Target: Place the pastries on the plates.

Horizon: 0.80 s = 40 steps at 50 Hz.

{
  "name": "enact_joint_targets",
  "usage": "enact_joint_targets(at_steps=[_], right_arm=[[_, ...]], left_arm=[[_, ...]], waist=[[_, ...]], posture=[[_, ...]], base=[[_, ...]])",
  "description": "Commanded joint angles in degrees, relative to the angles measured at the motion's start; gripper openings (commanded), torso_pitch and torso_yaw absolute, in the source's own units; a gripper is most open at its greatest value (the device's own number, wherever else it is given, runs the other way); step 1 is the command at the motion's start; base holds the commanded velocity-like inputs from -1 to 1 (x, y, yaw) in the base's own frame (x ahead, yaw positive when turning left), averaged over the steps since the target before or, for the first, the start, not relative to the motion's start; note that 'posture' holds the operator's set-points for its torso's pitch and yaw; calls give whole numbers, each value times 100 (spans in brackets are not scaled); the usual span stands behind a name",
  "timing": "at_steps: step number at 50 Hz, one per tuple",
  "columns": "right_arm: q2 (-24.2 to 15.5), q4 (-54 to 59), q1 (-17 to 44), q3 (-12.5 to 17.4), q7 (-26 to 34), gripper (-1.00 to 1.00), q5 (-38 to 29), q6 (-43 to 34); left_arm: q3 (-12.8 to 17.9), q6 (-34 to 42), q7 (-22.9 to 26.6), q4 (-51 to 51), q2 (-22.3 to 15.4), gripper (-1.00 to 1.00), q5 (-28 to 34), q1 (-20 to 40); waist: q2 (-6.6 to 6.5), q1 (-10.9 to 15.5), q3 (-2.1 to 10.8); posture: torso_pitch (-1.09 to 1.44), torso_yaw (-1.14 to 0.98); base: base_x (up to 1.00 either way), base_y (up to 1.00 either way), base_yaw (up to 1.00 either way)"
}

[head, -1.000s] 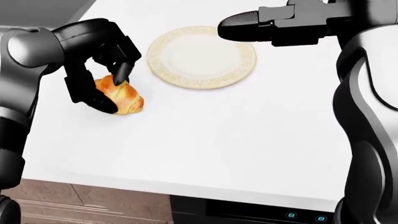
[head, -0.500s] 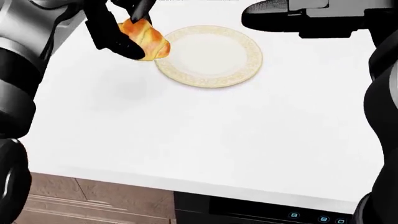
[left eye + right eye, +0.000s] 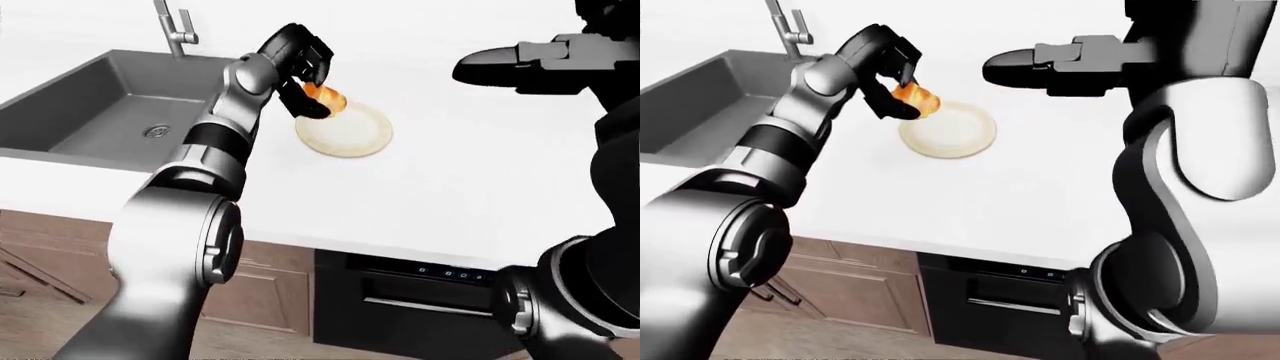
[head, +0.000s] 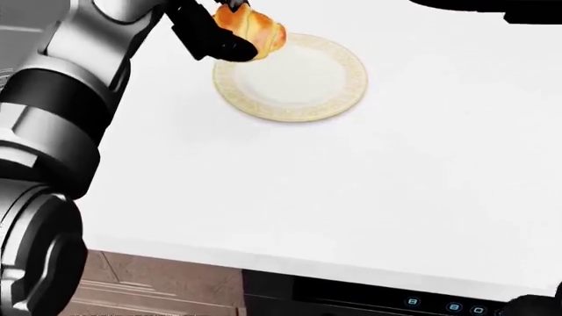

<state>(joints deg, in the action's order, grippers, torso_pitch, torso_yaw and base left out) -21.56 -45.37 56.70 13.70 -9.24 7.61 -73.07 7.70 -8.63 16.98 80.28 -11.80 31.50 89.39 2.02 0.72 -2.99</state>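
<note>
A golden croissant (image 4: 255,29) hangs above the upper-left rim of a cream plate (image 4: 294,89) with a patterned border, which lies on the white counter. My left hand (image 3: 308,88) is shut on the croissant, its black fingers wrapped around the left side. My right hand (image 3: 1025,67) hovers flat and open to the right of the plate and above it, holding nothing. In the head view only a black sliver of that hand shows at the top edge.
A grey sink (image 3: 100,112) with a faucet (image 3: 175,26) lies left of the plate in the left-eye view. The counter's near edge (image 4: 308,266) runs along the bottom, with a black appliance panel (image 3: 430,274) and wooden cabinets (image 3: 260,285) below.
My left hand has lifted the croissant off the counter and carried it up and right to the plate's rim. The right hand has slid up, almost out of the head view.
</note>
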Motion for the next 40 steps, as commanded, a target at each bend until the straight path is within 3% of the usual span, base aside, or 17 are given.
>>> enact_joint_targets(at_steps=[1,12,21,40], right_arm=[[-162,-77,301,99,-5,100,51,-88],[-562,-276,586,336,-32,100,269,-572],[-825,-518,621,656,7,100,451,-926],[-916,-655,545,798,-101,100,682,-1032]], left_arm=[[93,-164,-163,-267,-75,-100,-130,306],[283,-200,-276,-231,-34,-100,-250,463],[328,-135,-340,-216,-92,-100,-183,612],[331,-121,-384,-209,-130,-100,-6,710]], waist=[[18,3,191],[37,22,119],[52,34,-54],[44,49,-454]], posture=[[0,0],[2,0],[7,0],[21,0]], base=[[0,0,0],[0,0,0],[0,0,0],[0,0,0]])
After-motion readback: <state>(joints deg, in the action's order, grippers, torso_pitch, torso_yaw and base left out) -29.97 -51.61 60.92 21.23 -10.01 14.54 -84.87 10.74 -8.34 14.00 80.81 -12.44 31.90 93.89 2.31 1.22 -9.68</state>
